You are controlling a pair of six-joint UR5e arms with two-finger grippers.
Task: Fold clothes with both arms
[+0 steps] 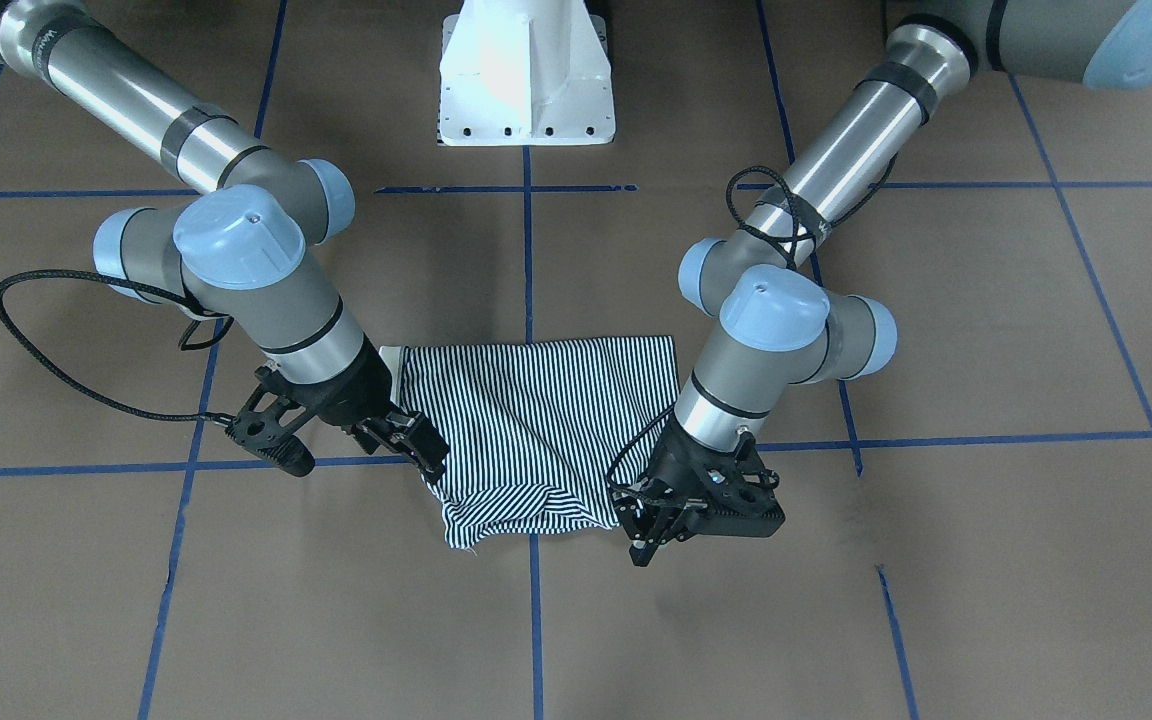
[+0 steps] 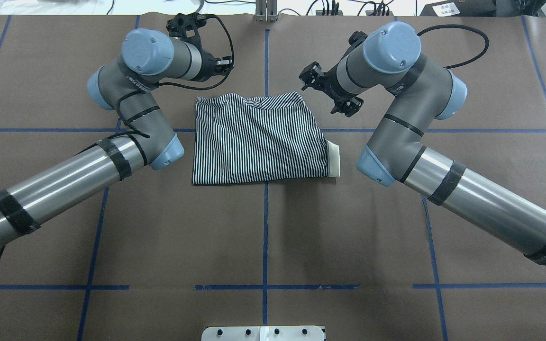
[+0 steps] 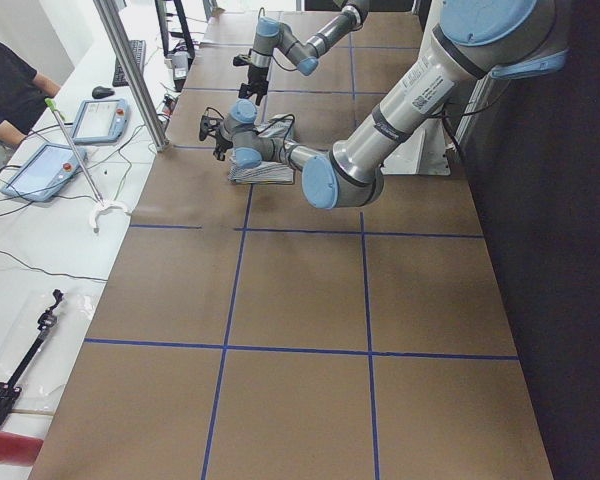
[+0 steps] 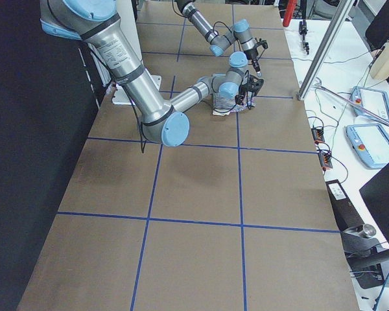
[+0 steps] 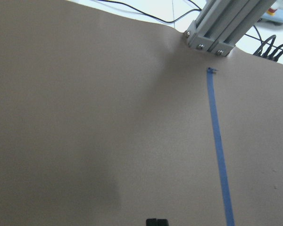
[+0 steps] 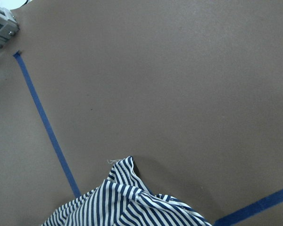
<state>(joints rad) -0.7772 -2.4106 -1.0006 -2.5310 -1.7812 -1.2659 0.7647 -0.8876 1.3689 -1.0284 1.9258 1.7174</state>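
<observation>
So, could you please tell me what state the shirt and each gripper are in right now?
striped polo shirt: folded into a compact rectangle on the table, far edge rumpled.
cream collar: poking out on the robot's right side.
left gripper: looks shut, empty, beside the shirt's far corner.
right gripper: at the other far corner; open.
</observation>
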